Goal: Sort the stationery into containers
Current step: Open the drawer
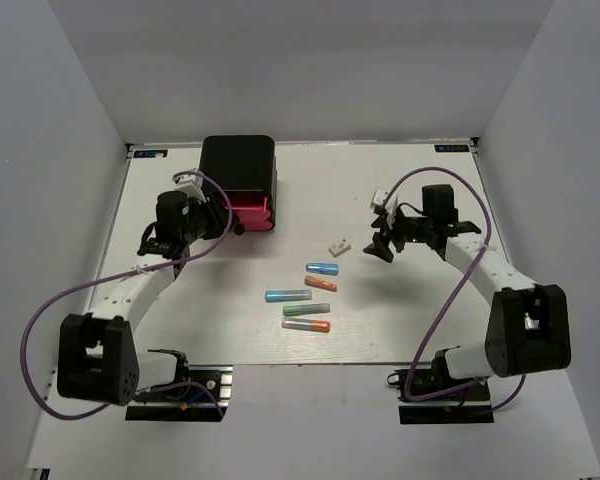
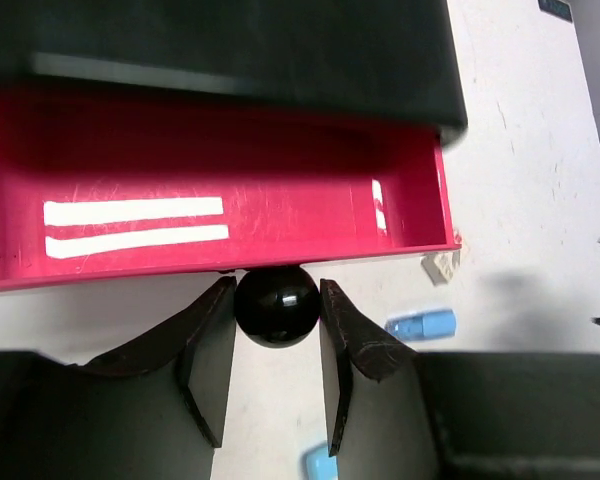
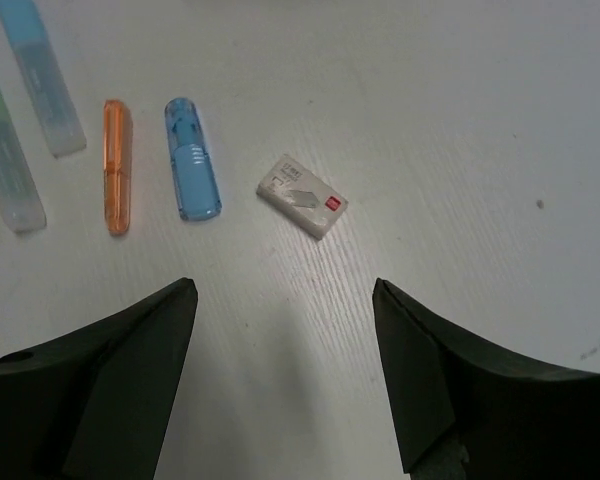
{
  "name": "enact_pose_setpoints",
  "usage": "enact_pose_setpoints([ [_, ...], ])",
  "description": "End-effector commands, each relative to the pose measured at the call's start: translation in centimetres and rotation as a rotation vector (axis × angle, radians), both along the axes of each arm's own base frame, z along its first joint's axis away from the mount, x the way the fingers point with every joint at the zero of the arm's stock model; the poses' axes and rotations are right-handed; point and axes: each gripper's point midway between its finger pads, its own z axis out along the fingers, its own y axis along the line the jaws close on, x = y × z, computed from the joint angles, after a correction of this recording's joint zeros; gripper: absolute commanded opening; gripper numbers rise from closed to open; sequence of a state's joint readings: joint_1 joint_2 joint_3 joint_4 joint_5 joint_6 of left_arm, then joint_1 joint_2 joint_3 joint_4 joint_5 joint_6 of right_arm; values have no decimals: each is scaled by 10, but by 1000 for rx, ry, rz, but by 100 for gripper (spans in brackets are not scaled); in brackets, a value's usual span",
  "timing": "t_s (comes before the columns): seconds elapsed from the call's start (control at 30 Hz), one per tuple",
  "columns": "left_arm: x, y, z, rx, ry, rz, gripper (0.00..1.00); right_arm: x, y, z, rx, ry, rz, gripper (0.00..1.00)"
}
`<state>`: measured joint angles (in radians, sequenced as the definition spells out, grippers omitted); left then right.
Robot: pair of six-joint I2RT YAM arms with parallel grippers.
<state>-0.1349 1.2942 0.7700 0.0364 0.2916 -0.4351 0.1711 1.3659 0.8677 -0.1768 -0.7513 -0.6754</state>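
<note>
The black box (image 1: 238, 165) stands at the back left, one pink drawer (image 2: 210, 200) pulled out and empty. My left gripper (image 2: 276, 300) is shut on the drawer's black knob (image 2: 276, 305), a finger touching each side. On the table lie the white eraser (image 1: 339, 245), then the blue (image 1: 322, 269), orange (image 1: 321, 284), light blue (image 1: 287, 296), green (image 1: 299, 310) and grey orange-tipped (image 1: 306, 325) sticks. My right gripper (image 1: 383, 245) is open and empty, above the table just right of the eraser (image 3: 302, 195).
White walls enclose the table on the left, back and right. The sticks lie in a loose column between the two arms. The blue stick (image 2: 421, 324) and eraser (image 2: 440, 266) lie right of the open drawer.
</note>
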Motion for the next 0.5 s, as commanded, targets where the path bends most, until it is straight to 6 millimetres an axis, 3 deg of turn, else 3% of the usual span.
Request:
enact_pose_setpoints([
  [0.0, -26, 2, -4, 11, 12, -9, 19, -19, 15, -12, -65, -205, 341, 77],
  [0.07, -32, 3, -5, 11, 8, -9, 19, -21, 16, -30, -139, -304, 510, 78],
  [0.1, -36, 3, -8, 12, 19, -9, 19, -6, 21, -24, -156, -343, 540, 78],
  [0.13, -39, 4, -9, 12, 19, -9, 21, -6, 23, -38, -176, -321, 591, 78],
  [0.2, -43, 4, -11, 13, 26, -9, 25, 8, 26, -41, -193, -315, 641, 78],
  [0.27, -45, 4, -13, 5, 32, -4, 42, 14, 28, -51, -226, -284, 701, 78],
  [0.33, -46, 6, -12, 9, 31, 5, 62, 35, 34, -56, -258, -300, 720, 78],
  [0.47, -51, 8, -11, 13, 31, 13, 70, 52, 45, -67, -316, -335, 756, 78],
])
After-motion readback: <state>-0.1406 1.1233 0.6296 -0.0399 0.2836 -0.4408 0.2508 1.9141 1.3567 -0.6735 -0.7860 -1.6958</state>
